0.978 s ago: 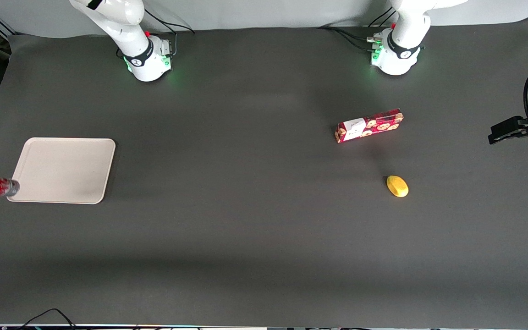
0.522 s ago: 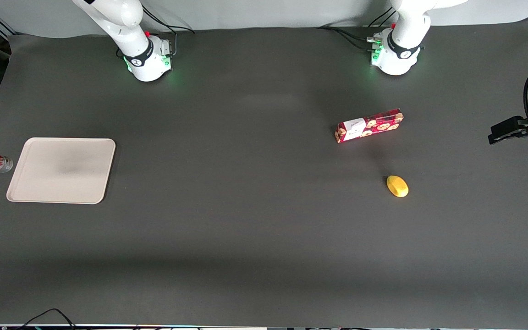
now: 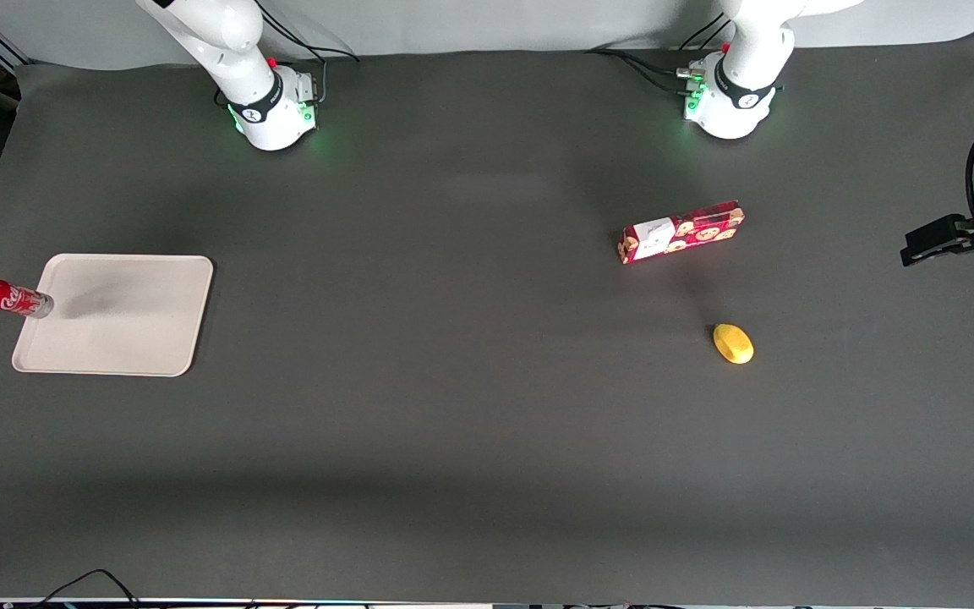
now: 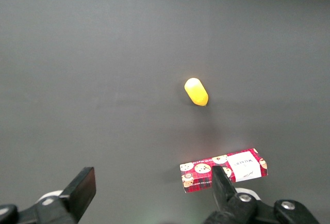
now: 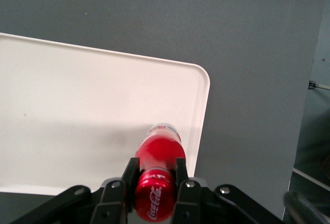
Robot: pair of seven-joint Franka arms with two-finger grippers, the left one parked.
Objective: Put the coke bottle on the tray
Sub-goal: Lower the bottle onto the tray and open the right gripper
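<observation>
Red with white script and a silvery base, the coke bottle (image 5: pixel 157 162) hangs clamped in the gripper (image 5: pixel 153 175), its base over the beige tray's (image 3: pixel 115 338) edge at the working arm's end.

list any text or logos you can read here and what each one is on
"Coca-Cola", white script on the red cap of the coke bottle, which the tool holds shut over the tray edge.
White script on the bottle's side in the front view: only "Co" is legible, the rest is hidden.
White label on the cookie box: printing is there, too small to read.
Round marks on the arm bases: too small to read.
The yellow object has no text.
</observation>
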